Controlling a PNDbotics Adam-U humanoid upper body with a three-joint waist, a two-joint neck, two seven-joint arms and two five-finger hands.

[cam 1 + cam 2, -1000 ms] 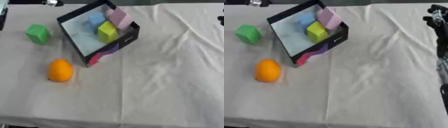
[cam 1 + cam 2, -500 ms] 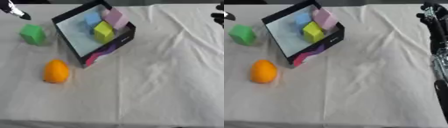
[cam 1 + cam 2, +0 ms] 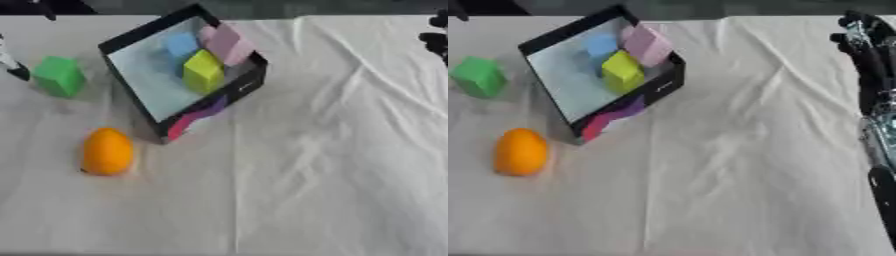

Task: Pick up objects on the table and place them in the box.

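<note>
Left robot hand (image 3: 10,65) barely peeks in at the left edge; whether it is released or clenched I cannot tell. Just beside it, toward the box (image 3: 133,39), sits the green block (image 3: 58,75); the orange (image 3: 108,150) lies nearer me. Across the counter (image 3: 332,165), the right robot hand (image 3: 866,47) is far off, fingers spread open.
</note>
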